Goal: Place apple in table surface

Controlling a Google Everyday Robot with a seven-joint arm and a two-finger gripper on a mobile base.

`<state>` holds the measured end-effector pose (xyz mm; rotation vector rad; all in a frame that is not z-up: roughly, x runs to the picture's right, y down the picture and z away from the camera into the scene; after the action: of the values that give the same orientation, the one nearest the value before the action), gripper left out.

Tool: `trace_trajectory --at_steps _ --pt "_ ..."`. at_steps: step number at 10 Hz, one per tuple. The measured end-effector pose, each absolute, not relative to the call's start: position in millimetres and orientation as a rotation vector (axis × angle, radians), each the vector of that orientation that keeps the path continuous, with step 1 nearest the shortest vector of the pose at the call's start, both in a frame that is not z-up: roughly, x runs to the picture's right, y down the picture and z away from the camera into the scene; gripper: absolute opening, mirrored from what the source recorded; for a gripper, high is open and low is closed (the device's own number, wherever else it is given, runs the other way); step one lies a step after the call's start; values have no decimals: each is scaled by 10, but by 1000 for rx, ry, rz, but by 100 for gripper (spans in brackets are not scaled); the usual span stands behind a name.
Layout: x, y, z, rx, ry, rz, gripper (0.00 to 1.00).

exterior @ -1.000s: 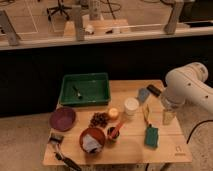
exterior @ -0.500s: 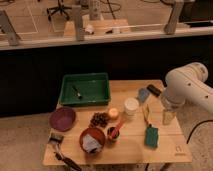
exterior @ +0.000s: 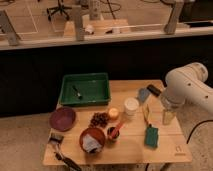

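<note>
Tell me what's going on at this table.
A one-armed robot is working at the table. Its hand hangs well above the table's right edge, touching none of the items. The apple sits on the wood between the grapes and the cup, well apart from the hand.

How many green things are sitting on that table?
2: the green tray at the back left of the table, and a green pad front right. The claw hangs over the right edge; something could hide behind it.
</note>
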<state>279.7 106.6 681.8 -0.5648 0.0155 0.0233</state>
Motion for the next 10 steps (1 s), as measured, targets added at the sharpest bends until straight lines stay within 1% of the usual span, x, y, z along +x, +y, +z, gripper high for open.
trace_trajectory --at_steps 2,6,8,10 --pt "2550 940 6778 -547 -44 -32 80" --pt "1545 540 6675 -468 -192 -184 80" --pt "1106 393 6689 -441 -239 -245 80" --pt "1068 365 6691 -435 -239 -248 80"
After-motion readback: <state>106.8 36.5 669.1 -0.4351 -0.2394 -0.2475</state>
